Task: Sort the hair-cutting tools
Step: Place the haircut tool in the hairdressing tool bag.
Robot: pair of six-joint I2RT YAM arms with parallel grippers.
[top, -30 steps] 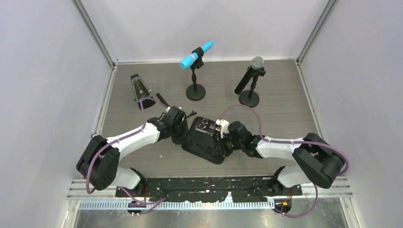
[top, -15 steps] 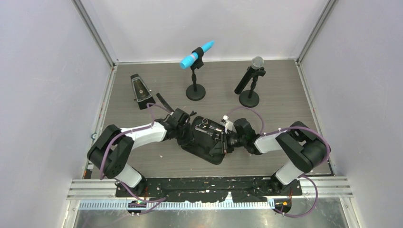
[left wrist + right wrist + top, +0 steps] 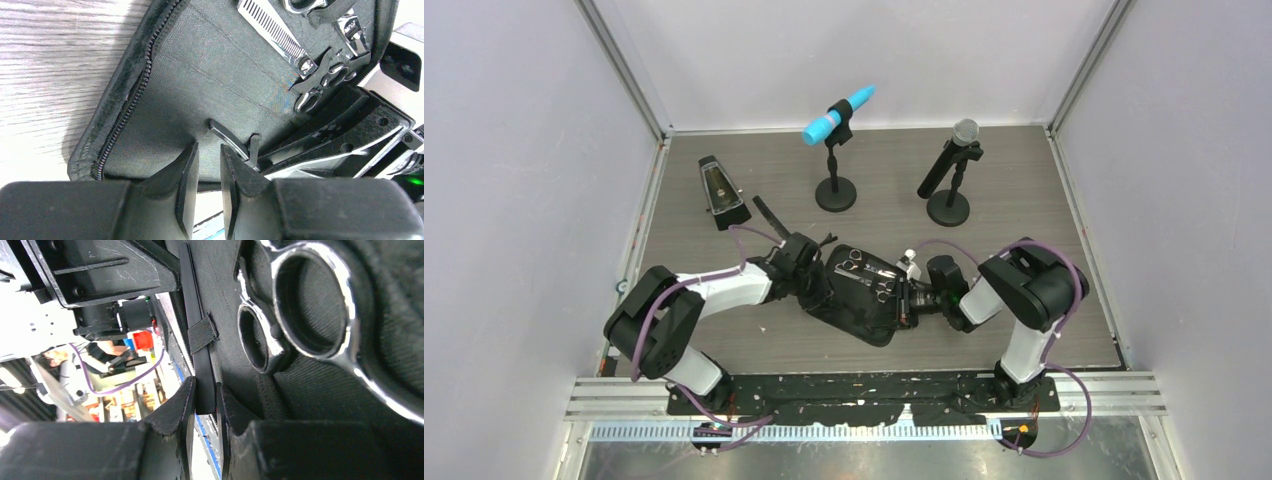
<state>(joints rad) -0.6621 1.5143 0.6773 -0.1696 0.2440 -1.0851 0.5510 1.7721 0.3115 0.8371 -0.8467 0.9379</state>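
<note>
The black zip case lies open at the table's middle. Two silver scissors sit strapped inside it; their ring handles fill the right wrist view. My right gripper is shut on the near end of the flat black comb, which runs under an elastic strap in the case. My left gripper is at the case's left edge, fingers a little apart with nothing between them. Two thin black clips lie on the table beyond it.
A black pyramid metronome stands at the back left. A blue microphone on a stand and a black microphone on a stand stand at the back. White walls enclose the table on three sides.
My right arm has folded in and its gripper has turned in place, uncovering the second scissors. My left gripper has shifted slightly toward the case's left edge.
</note>
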